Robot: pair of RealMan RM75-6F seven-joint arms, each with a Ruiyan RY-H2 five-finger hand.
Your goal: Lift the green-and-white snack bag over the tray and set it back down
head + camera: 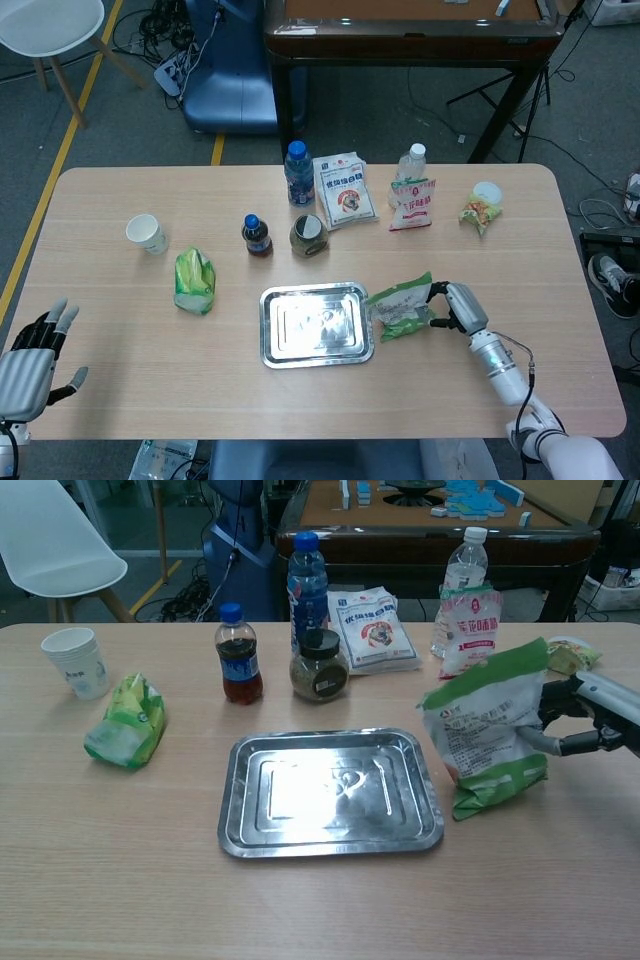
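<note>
The green-and-white snack bag (489,734) (401,309) stands tilted just right of the steel tray (332,792) (315,325), its lower end near the table and its left edge close to the tray's right rim. My right hand (590,714) (455,308) grips the bag from its right side. My left hand (32,355) hovers at the table's near left corner, fingers apart and holding nothing; the chest view does not show it.
A green pouch (127,723) and paper cup (76,662) lie left. Behind the tray stand a cola bottle (238,667), a jar (320,665), a blue-capped bottle (307,578), a white packet (371,628), a water bottle (463,578), a pink-and-white pouch (469,626) and a small snack (568,655).
</note>
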